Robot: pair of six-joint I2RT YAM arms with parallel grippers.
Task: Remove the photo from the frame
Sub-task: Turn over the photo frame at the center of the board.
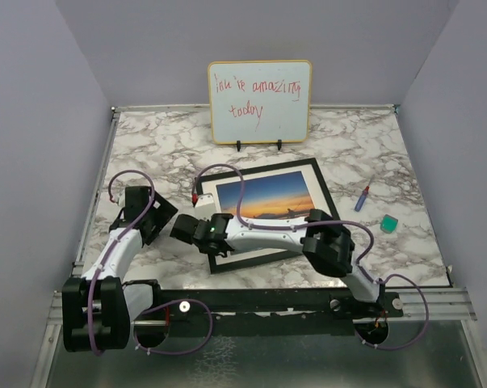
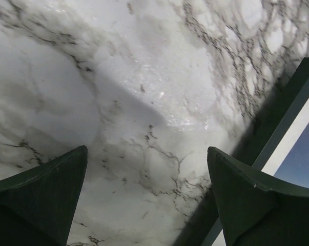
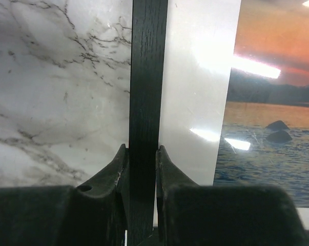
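The frame (image 1: pixel 259 260), thin and black, lies flat in the middle of the marble table with the photo (image 1: pixel 267 194) inside it, an orange-and-blue sunset with a white border. My right gripper (image 1: pixel 203 230) reaches across the frame and is over its left bar. The right wrist view has the fingers (image 3: pixel 118 169) pressed on both sides of the black bar (image 3: pixel 148 66), with the photo (image 3: pixel 277 102) to its right. My left gripper (image 1: pixel 169 212) hovers just left of the frame. Its jaws (image 2: pixel 146 174) stand wide open over bare marble, with the frame's edge (image 2: pixel 292 92) at the right.
A whiteboard (image 1: pixel 260 101) with red handwriting stands on its feet at the back centre. A blue pen (image 1: pixel 362 198) and a small green cube (image 1: pixel 390 223) lie right of the frame. Grey walls close in the table (image 1: pixel 146 145) on three sides.
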